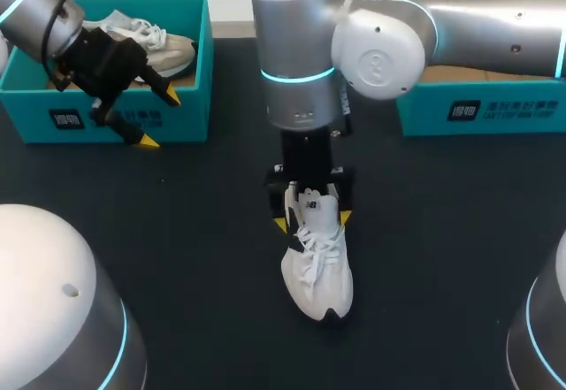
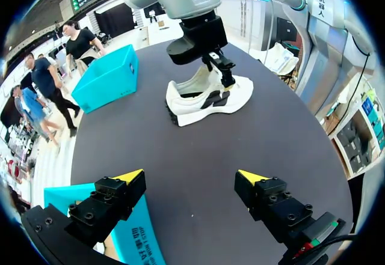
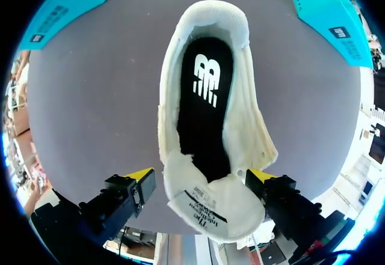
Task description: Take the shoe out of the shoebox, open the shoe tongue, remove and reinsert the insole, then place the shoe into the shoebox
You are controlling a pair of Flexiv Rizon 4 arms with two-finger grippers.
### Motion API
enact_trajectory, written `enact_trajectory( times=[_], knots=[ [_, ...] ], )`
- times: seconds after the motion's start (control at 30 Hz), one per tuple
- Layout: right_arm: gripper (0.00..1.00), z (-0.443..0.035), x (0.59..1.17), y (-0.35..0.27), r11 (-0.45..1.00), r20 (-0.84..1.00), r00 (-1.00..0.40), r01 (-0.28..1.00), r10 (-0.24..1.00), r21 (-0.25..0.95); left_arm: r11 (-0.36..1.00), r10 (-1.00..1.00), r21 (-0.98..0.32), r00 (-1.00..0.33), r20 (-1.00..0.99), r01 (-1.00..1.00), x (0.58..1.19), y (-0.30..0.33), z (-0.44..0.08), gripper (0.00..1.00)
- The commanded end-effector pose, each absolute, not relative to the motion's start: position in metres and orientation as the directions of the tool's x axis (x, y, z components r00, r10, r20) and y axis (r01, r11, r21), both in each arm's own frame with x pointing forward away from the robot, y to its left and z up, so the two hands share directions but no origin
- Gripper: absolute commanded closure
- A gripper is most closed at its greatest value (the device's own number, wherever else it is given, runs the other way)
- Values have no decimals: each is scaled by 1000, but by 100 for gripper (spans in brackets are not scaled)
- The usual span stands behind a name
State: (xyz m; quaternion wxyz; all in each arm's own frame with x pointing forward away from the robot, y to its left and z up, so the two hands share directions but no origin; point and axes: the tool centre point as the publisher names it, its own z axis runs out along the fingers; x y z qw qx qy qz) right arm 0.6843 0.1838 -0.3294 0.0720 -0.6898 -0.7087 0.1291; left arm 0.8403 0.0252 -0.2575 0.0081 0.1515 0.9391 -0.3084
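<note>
A white shoe (image 1: 316,262) stands on the dark table, toe toward the front edge. My right gripper (image 1: 311,220) hangs over its tongue, open, a yellow tip on either side. From the right wrist view the shoe (image 3: 252,127) lies open below my right gripper (image 3: 201,175), its black insole (image 3: 204,109) flat inside and the tongue (image 3: 207,208) folded up between the spread fingers, clear of one yellow tip (image 3: 139,175). My left gripper (image 1: 159,119) stands open and holds nothing, in front of the teal shoebox (image 1: 181,116). The left wrist view has its gripper (image 2: 191,176) well short of the shoe (image 2: 207,97).
Another pale shoe (image 1: 155,43) lies inside the teal shoebox at the back left. A second teal box (image 1: 482,107) sits at the back right under my right arm, also seen as a teal box (image 2: 108,76) beyond the shoe. Bare table surrounds the white shoe.
</note>
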Motion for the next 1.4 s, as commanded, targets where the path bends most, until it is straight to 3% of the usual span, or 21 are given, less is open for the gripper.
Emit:
enact_trajectory(
  times=[0.03, 0.6, 0.63, 0.67, 0.7, 0.73, 0.83, 1.1, 1.4],
  knots=[
    [0, -320, 676, 179, 4, -74, -25, 962, 997, -272, 766, 280, -574, -954, -109, 290, 839, 25, -257, 0],
    [0, -289, 646, 164, 1, -91, -26, 967, 996, -256, 766, 280, -574, -954, -109, 290, 839, 25, -257, 0],
    [9, -289, 645, 165, 0, -90, -24, 967, 996, -256, 766, 280, -574, -954, -109, 290, 839, 25, -257, 0],
    [42, -289, 645, 165, -3, -93, -22, 967, 995, -255, 766, 280, -574, -954, -109, 290, 839, 25, -257, 0],
    [61, -289, 645, 166, -6, -96, -19, 967, 995, -255, 766, 280, -574, -954, -109, 290, 839, 25, -257, 0],
    [73, -289, 644, 167, -6, -92, -18, 967, 996, -254, 766, 280, -574, -954, -109, 290, 839, 25, -257, 0],
    [83, -289, 646, 172, -2, -80, -18, 969, 997, -248, 766, 280, -574, -954, -109, 290, 839, 25, -257, 0],
    [82, -292, 650, 178, 14, -77, -34, 970, 996, -241, 766, 280, -574, -954, -109, 290, 839, 25, -257, 0],
    [74, -296, 659, 186, 56, -63, -73, 971, 995, -232, 766, 280, -574, -954, -109, 290, 839, 25, -257, 0]
  ],
)
